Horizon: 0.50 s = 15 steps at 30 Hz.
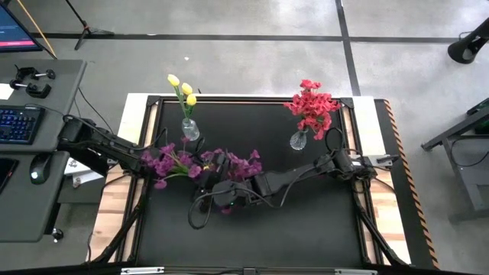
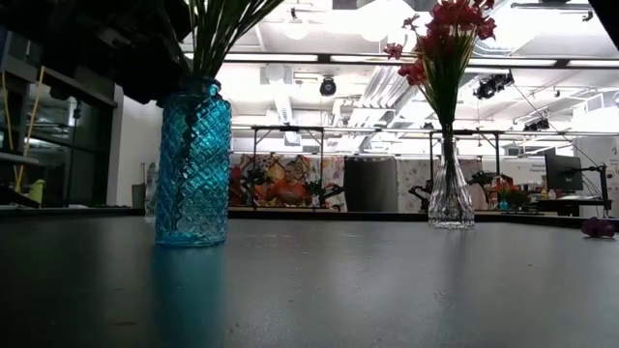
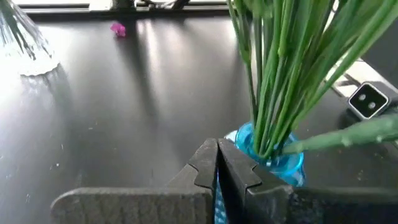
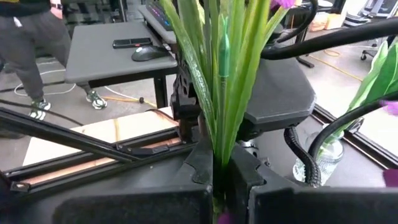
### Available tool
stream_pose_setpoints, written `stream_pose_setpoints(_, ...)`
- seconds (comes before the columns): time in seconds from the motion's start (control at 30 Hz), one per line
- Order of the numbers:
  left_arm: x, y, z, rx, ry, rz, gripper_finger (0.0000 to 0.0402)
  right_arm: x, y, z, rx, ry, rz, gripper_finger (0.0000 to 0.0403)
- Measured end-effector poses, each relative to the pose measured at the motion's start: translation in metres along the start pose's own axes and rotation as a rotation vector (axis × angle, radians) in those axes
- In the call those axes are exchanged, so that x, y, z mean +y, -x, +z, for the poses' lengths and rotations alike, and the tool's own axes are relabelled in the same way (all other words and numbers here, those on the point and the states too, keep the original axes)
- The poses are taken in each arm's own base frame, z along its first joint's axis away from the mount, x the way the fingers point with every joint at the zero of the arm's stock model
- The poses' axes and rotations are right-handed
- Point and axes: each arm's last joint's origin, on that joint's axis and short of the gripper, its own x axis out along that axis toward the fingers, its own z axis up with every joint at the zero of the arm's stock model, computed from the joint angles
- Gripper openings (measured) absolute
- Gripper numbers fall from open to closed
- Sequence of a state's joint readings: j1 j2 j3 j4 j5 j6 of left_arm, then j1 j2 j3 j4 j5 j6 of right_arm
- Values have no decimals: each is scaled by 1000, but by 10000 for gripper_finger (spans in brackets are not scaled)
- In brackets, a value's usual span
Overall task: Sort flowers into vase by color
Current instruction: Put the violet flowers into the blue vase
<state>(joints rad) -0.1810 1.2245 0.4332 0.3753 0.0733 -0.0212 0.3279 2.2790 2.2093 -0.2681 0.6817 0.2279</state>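
Observation:
A bunch of purple flowers (image 1: 174, 162) stands with its green stems (image 3: 280, 81) in a blue glass vase (image 2: 193, 164) near the table's middle. My left gripper (image 3: 216, 168) is shut, right beside the vase's rim (image 3: 277, 163). My right gripper (image 4: 214, 171) comes from the table's right and is shut on some of the purple flowers' stems. Yellow flowers (image 1: 183, 88) stand in a clear vase (image 1: 189, 130) at the far left. Red flowers (image 1: 309, 103) stand in a clear vase (image 2: 451, 188) at the far right. My left gripper's shut fingers (image 3: 242, 174) lie against or just short of the blue vase's rim; whether they touch it I cannot tell. My right gripper pinches a few green stems (image 4: 217, 124) between its two fingers, which lie across the stems. It comes nearly level from the table's right. The stems rise past the fingers and fan out.
A loose purple bloom (image 2: 598, 227) lies on the black tabletop. Beyond the table's left edge stands a desk (image 1: 46, 153) with a keyboard and mouse. A person's legs (image 4: 37, 56) show beyond that desk. The near half of the tabletop (image 1: 252, 237) is bare.

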Motion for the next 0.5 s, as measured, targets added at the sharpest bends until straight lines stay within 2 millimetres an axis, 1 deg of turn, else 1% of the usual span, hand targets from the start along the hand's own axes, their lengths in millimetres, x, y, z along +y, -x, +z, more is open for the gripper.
stream_pose_setpoints(0.2, 0, 0, -1, 12, 1, 1, 0, 0, 0, 1, -7, 24, -2, 0)
stream_pose_setpoints(0.5, 0, 0, -1, 11, 1, 1, 0, 3, 2, 20, -144, 42, 29, 0)
